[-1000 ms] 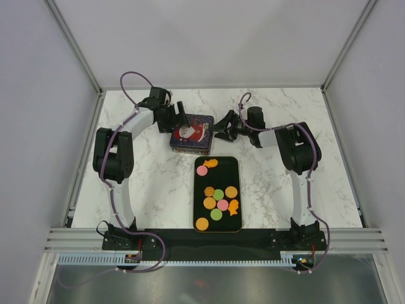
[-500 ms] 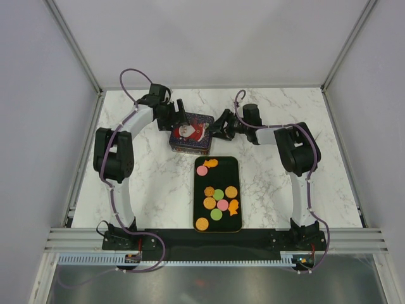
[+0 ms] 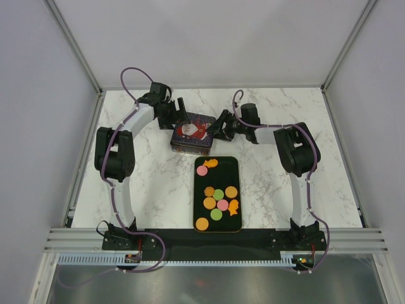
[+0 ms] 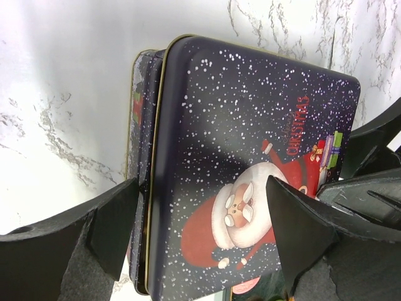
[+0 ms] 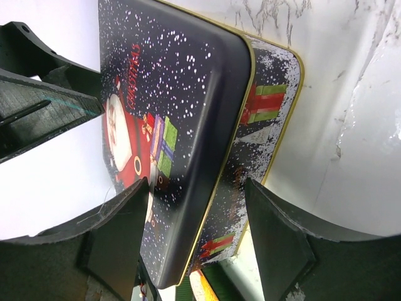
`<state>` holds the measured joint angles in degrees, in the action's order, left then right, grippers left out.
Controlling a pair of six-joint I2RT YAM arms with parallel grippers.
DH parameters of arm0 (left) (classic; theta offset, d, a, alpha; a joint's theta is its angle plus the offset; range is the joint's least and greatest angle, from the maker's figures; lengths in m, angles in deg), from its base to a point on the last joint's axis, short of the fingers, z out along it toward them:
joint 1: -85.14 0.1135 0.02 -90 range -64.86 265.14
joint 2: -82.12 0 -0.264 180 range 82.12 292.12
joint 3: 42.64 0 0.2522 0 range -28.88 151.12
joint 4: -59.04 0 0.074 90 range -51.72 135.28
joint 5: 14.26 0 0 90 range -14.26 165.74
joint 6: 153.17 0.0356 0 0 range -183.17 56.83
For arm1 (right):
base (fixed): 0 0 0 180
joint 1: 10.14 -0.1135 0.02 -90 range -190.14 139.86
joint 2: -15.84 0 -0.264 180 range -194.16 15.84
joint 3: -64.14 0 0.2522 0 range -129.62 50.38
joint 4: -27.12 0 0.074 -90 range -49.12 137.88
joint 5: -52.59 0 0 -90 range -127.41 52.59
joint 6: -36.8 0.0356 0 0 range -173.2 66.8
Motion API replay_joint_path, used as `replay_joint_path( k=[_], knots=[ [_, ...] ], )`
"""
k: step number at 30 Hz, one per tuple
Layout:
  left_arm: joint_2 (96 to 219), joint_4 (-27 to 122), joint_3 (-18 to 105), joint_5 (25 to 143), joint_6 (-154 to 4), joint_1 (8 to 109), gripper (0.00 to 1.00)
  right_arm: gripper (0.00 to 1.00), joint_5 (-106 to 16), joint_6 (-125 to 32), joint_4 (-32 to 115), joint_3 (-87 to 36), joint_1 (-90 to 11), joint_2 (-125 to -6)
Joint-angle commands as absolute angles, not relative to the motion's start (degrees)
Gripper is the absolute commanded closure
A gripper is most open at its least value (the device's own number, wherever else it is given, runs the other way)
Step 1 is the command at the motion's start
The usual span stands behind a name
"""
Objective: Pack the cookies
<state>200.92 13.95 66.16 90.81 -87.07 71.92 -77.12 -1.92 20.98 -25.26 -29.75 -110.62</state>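
The cookies, several orange, pink and green rounds with two orange fish shapes, lie on a black tray. Behind it stands a dark blue Santa tin with its lid on, sitting slightly askew over the base. My left gripper hangs open over the tin's far left part; in its wrist view the left gripper has one finger outside the tin's wall and one above the lid. From the right, my open right gripper straddles the tin's rim. In the right wrist view the right gripper grips nothing.
Marble tabletop lies on both sides of the tray. White enclosure walls and metal posts ring the table. The arm bases sit on a black rail at the near edge.
The right gripper has barely moved at the tin's right edge. The left gripper has shifted slightly over the tin's far left corner. Tin and cookies stay put.
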Motion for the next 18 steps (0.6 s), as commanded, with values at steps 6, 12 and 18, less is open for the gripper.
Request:
replay_joint_path(
  k=[6, 12, 18],
  knots=[
    [201.91, 13.64, 67.27, 90.86, -86.37, 70.99, 0.11, 0.30, -74.07, -7.67, 26.63, -28.98, -31.14, -107.48],
    [200.51, 13.82, 65.78, 88.75, -86.28, 70.99, 0.10, 0.30, -69.41, -12.50, 34.80, -31.62, -32.11, -106.24],
    [198.92, 13.90, 66.13, 87.61, -86.02, 70.99, 0.09, 0.30, -67.82, -13.83, 37.80, -32.85, -32.55, -105.98]
  ],
)
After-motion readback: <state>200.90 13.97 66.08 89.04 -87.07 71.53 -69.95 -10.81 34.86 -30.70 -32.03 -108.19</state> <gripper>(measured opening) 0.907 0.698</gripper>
